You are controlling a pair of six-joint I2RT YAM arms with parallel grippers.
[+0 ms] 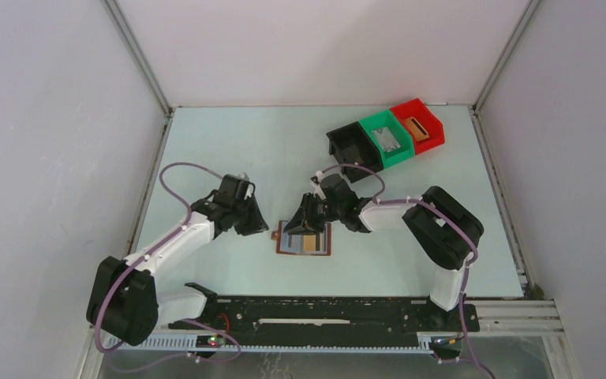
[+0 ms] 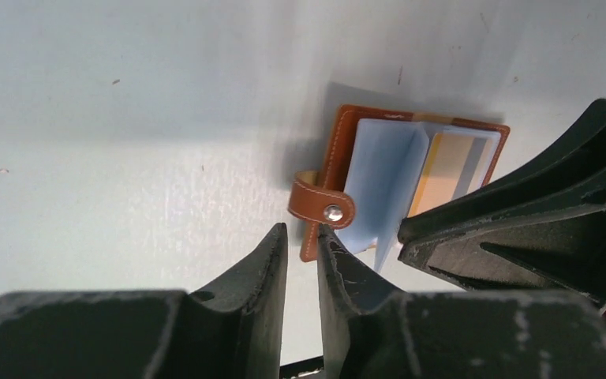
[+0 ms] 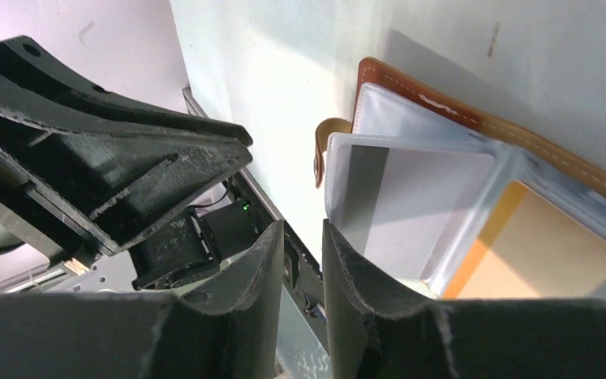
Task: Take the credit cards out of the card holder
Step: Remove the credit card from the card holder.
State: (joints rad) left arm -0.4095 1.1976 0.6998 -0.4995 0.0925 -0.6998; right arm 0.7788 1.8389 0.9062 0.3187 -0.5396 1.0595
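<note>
Beside right pincer [image 3: 301,233] — card holder [image 2: 379,170], open

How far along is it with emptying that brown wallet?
Done: the brown leather bifold card holder lies open; a grey piece in the green bin and a tan piece in the red bin may be removed cards. In hand: left gripper and right gripper hover at it, apparently holding nothing. Remaining: a grey card and an orange card sit in sleeves.

On the pale table [image 1: 229,142] lie the open card holder [image 1: 296,243] and, far right, three bins [image 1: 387,138].
</note>
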